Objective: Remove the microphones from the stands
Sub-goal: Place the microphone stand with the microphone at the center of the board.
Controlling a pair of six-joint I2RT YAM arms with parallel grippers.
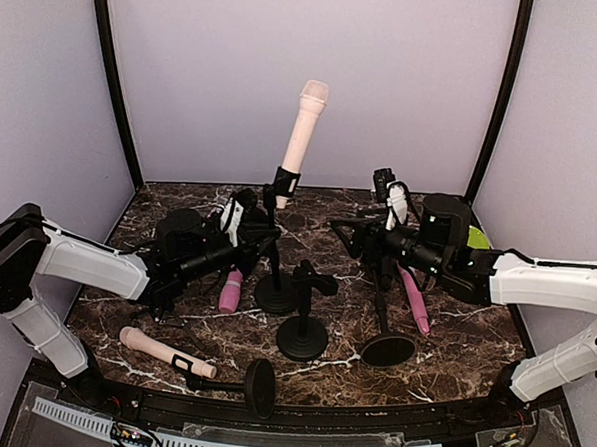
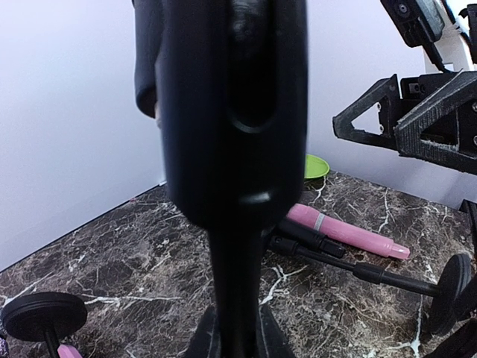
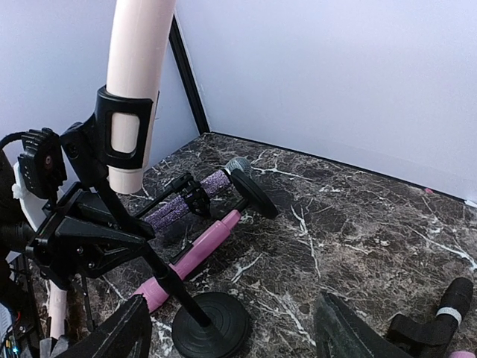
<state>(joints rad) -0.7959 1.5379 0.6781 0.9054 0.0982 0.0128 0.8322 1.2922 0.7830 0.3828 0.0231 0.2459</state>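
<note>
Microphone (image 1: pixel 305 129), pale pink, stiff, smooth, probably light, stands clipped upright toward the table's (image 1: pixel 453 332) back edge; best gripped on its barrel above the clip (image 1: pixel 287 181). Left gripper (image 1: pixel 262 244) clamps the stand pole (image 1: pixel 274 272); right gripper (image 3: pixel 235 309) gapes empty

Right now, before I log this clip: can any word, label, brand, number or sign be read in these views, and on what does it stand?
No text can be read in any view.
Cream microphone, its black clip and stand: no print visible.
White part on the right wrist: too small to tell whether it bears any marking.
</note>
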